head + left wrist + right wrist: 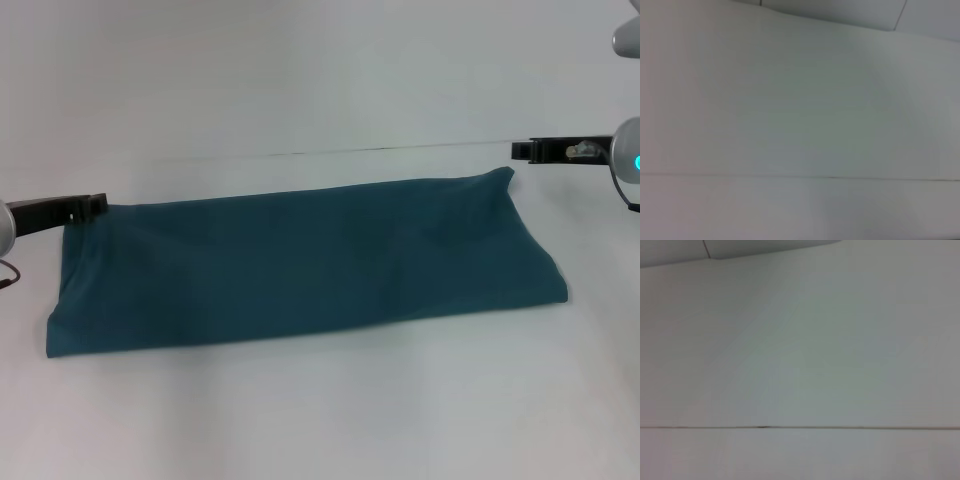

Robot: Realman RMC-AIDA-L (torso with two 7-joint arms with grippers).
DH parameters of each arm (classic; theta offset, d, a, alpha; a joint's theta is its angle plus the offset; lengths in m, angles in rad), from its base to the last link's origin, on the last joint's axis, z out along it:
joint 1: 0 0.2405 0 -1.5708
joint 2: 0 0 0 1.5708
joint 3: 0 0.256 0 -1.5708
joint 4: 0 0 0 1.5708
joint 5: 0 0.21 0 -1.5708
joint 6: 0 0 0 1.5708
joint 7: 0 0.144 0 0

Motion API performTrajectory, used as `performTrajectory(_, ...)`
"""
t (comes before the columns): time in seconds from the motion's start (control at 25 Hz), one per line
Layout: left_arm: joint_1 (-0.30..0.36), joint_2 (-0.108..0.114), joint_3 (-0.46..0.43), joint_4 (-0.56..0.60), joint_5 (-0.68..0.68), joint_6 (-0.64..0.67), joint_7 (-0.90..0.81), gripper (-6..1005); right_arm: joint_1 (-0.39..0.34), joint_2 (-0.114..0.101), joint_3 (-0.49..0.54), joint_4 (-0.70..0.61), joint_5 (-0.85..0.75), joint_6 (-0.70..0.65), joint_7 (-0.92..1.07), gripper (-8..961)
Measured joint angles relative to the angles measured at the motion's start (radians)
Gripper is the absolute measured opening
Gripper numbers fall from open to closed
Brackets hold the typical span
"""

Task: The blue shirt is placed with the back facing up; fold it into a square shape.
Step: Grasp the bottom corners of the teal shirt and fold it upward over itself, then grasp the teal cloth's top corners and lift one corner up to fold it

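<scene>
The left claw [97,204] is reaching in from the left edge of the head view, its dark tip touching or just over the far left corner of the blue shirt [300,262]; whether it is clenched or released cannot be told. The right claw [520,150] is hovering at the right edge, just beyond the shirt's far right corner and apart from it; its grip cannot be told either. The shirt is lying flat on the white table [320,420] as a long folded band, stretching between the two claws. No lettering is showing on its upper face. Both wrist views are showing the table's pale surface [800,125] [800,365] and, past its far edge, grey panels with dark seams.
</scene>
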Motion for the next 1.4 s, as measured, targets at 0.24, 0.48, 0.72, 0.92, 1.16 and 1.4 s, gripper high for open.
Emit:
performTrajectory(0.24,-0.009,0.006,-0.001,-0.013,0.004,-0.001,0.001,449,0.005,0.0,-0.002,0.001,-0.001,-0.001,-0.002,355)
performTrajectory(0.48,0.003,0.022,-0.01,-0.009,0.005,0.037,-0.005,649,0.003,-0.004,-0.002,-0.003,-0.002,-0.029,-0.006,611)
performTrajectory(0.72,0.037,0.058,-0.014,0.082,0.016,0.281,-0.158,871,-0.01,-0.022,-0.002,-0.05,-0.001,-0.155,-0.001,831)
performTrajectory(0.92,0.076,0.071,-0.014,0.225,0.128,0.555,-0.41,925,-0.035,-0.024,-0.002,-0.115,-0.004,-0.237,-0.001,935)
performTrajectory(1.16,0.121,0.074,-0.017,0.4,0.223,0.83,-0.581,936,-0.042,-0.011,-0.002,-0.162,-0.081,-0.317,-0.011,926)
performTrajectory(1.4,0.132,0.089,-0.035,0.412,0.246,0.87,-0.637,937,-0.047,0.007,-0.002,-0.204,-0.119,-0.35,-0.013,926)
